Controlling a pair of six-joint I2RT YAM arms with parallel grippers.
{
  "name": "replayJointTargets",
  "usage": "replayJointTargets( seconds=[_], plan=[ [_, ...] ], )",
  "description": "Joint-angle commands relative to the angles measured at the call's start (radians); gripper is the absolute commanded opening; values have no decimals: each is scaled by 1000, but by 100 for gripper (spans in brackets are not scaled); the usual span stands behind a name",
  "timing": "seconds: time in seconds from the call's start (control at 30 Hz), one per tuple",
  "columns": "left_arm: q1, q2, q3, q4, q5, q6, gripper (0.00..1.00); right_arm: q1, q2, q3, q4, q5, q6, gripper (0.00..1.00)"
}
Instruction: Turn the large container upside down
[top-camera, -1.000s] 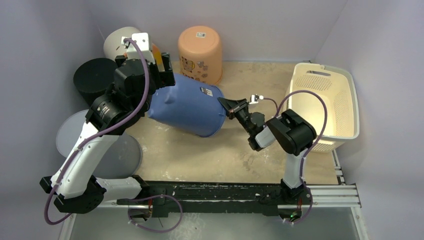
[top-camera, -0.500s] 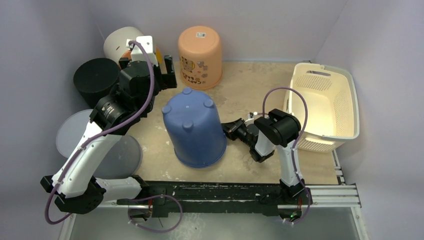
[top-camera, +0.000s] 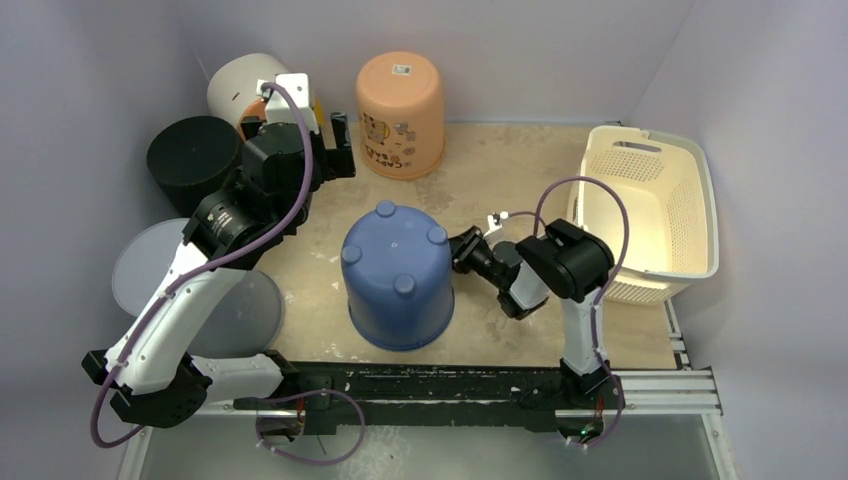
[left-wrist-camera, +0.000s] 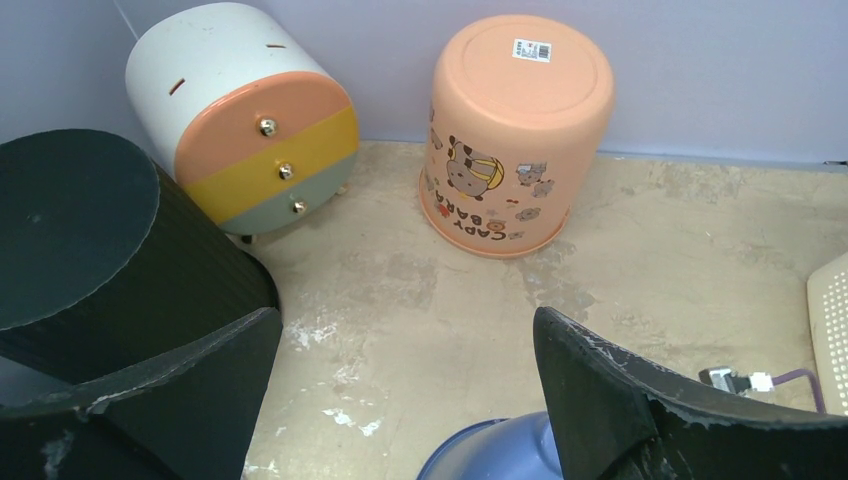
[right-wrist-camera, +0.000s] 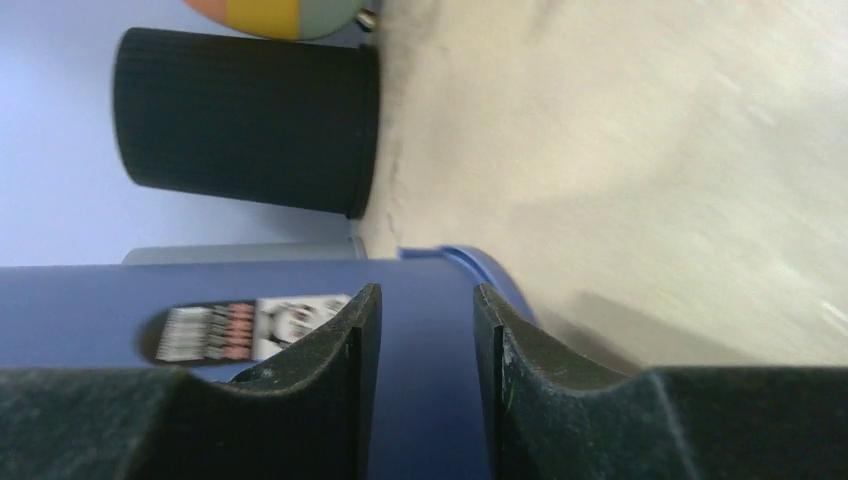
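- Top external view: the sandy table (top-camera: 520, 170) carries everything, with both arm bases at its near edge.
- A cream laundry basket (top-camera: 690, 200) sits at the right edge, mouth up.
- The large blue container (top-camera: 397, 280) stands mouth down at the near centre of the table, between the two arms. Its base faces up and shows four round feet.
- A grey bucket stands upside down at the left, partly under the left arm.
- An orange bucket (top-camera: 400, 100) stands upside down at the back wall, well apart from the blue container.
- A black ribbed bin (top-camera: 185, 150) stands at the back left, with a white drum of drawers (top-camera: 235, 85) lying on its side just behind it.
- The left gripper (left-wrist-camera: 405, 320) hangs above the table behind the blue container, its fingers spread wide with nothing between them. The container's rounded edge shows at the bottom of the left wrist view.
- The right gripper (right-wrist-camera: 425, 295) lies just beside the blue container's right wall. Its fingers stand a narrow gap apart, and the blue wall shows through that gap rather than being pinched. A printed label on the wall sits beside one finger.
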Motion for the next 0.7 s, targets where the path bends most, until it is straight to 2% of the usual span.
replayJointTargets(
  seconds=[0.0,0.13,0.27,0.33,0.4,0.47,0.5,0.67],
  plan=[
    [-3,-11,-7,46,1,-14,93,4,-156,104,-95,-8,-216,43],
    [-3,-18,-15,46,-6,-8,93,5,-278,198,-439,79,-418,50],
    [-3,-22,-16,40,-10,-4,93,8,-395,308,-852,271,-580,62],
    [-3,-23,-17,41,-10,0,93,11,-448,331,-1002,376,-619,68],
    [-3,-19,-13,45,-11,5,93,13,-514,346,-1137,431,-654,79],
    [-2,-8,-7,48,-8,10,93,16,-570,363,-1274,469,-667,95],
    [-2,0,-3,49,-2,10,93,18,-604,363,-1334,482,-667,99],
    [-2,16,-5,75,28,10,93,32,-802,335,-1627,564,-653,100]
  ],
)
